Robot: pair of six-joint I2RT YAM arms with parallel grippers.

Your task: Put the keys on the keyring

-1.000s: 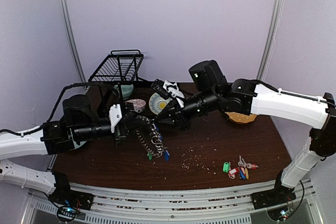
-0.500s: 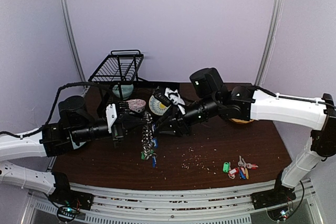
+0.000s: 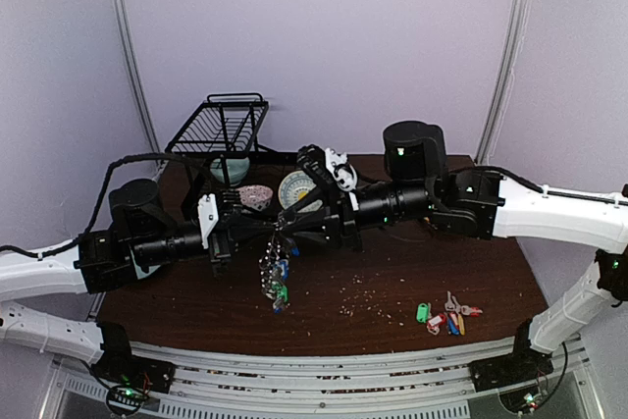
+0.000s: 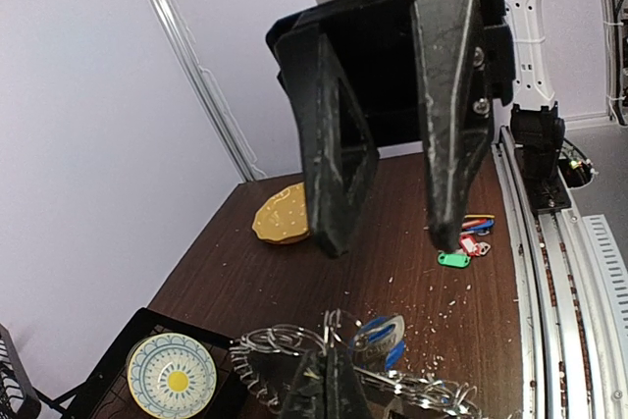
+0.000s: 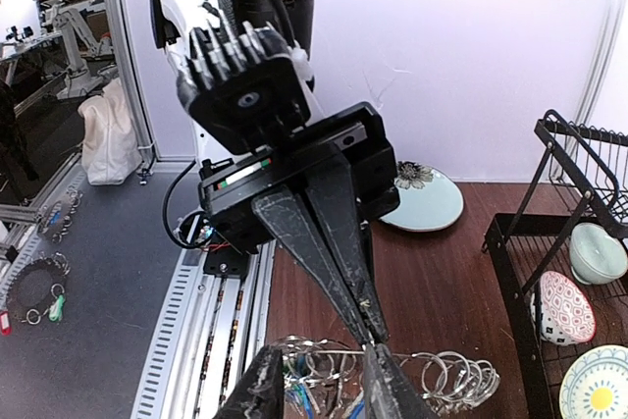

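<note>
The keyring (image 3: 275, 272) hangs in the air over the table's middle, a bunch of silver rings with blue and green tags. My left gripper (image 3: 263, 234) is shut on its rim; in the left wrist view the shut fingertips (image 4: 329, 380) pinch the wire among the silver rings (image 4: 280, 350) and a blue tag (image 4: 378, 336). My right gripper (image 3: 294, 228) faces it, open, its fingers (image 5: 265, 390) straddling the rings (image 5: 442, 380). It also shows in the left wrist view (image 4: 391, 242). The keys (image 3: 450, 302) lie on the table at the front right beside coloured tags.
A black dish rack (image 3: 221, 130) stands at the back left with a teal bowl (image 3: 234, 169), a pink bowl (image 3: 257, 196) and a yellow-patterned plate (image 3: 292, 189). A mustard plate (image 4: 283, 215) lies at the back right. Crumbs (image 3: 363, 291) dot the table.
The keyring still hangs from my left gripper. My right arm has swung level, its wrist turned, and its open fingers have closed in on the ring.
</note>
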